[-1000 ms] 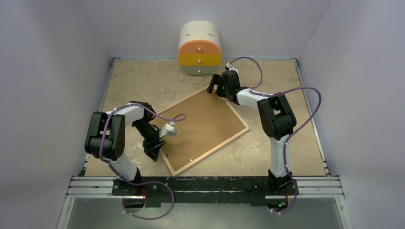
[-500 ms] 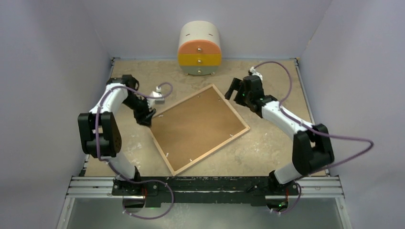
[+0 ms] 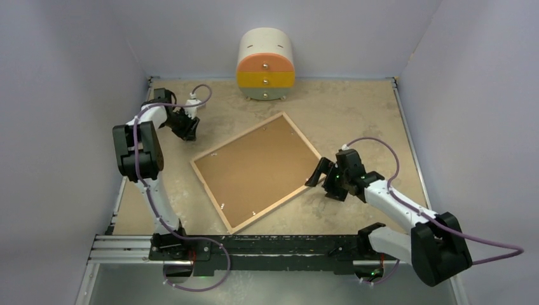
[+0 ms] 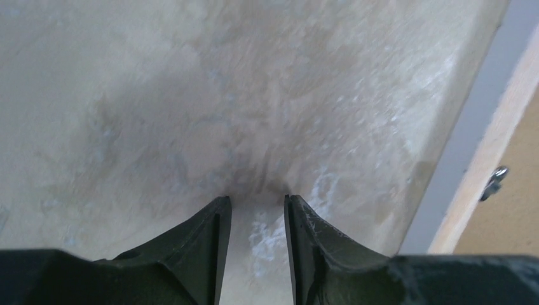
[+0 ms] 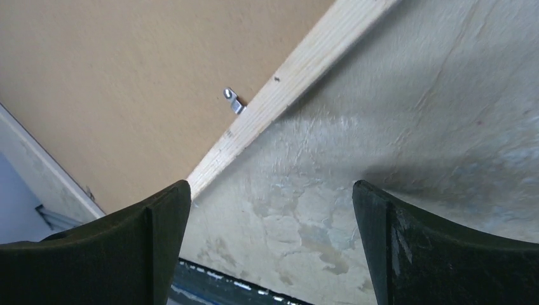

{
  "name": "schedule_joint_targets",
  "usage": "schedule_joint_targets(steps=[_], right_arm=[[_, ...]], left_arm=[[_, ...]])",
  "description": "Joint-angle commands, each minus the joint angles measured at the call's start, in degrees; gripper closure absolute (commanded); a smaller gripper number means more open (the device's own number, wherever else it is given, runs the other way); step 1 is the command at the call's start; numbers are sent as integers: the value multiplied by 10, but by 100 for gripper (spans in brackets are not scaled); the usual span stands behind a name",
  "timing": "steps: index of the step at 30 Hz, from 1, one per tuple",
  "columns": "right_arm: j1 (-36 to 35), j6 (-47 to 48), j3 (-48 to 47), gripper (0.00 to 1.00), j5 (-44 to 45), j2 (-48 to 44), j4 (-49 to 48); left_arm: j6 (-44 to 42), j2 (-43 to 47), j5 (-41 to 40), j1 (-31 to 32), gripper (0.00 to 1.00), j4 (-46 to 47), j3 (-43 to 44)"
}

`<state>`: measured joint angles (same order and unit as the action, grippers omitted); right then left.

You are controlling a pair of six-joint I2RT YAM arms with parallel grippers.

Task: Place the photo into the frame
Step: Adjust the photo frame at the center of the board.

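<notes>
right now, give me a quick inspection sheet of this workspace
surface: beige mottled table, pale worn patches.
job's things: frame flat, face down, skewed; board in its back, clips at the rim; photo: nothing seen.
clutter: drawer unit at the back, apart from the frame.
tools: left tool narrowly open, empty, over bare table at back left; right tool wide open, empty, beside the frame's right edge.
cables: purple cables loop along both arms, none across the frame.
surroundings: plain pale walls on three sides; rail at the near edge.
</notes>
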<state>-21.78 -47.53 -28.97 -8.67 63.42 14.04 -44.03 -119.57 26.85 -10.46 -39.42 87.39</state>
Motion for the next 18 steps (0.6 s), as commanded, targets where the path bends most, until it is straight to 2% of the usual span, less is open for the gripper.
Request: schedule_joint_targets(steps=[1,4,10,18], right_arm=[[0,-49,13,1,-57,36,-61],[3,-34,-23,1,-50,100,-106],[22,13,-148,1,-17,221,-102],[48,19,-239,1,-13,305,-122]], left_arm=[[-14,8,28,36,60,-12,-53],[-49,16,37,51,58,-54,-93],[-122,75,55,78,58,-115,-181],[-166,129,81,123,59,-146,-280]])
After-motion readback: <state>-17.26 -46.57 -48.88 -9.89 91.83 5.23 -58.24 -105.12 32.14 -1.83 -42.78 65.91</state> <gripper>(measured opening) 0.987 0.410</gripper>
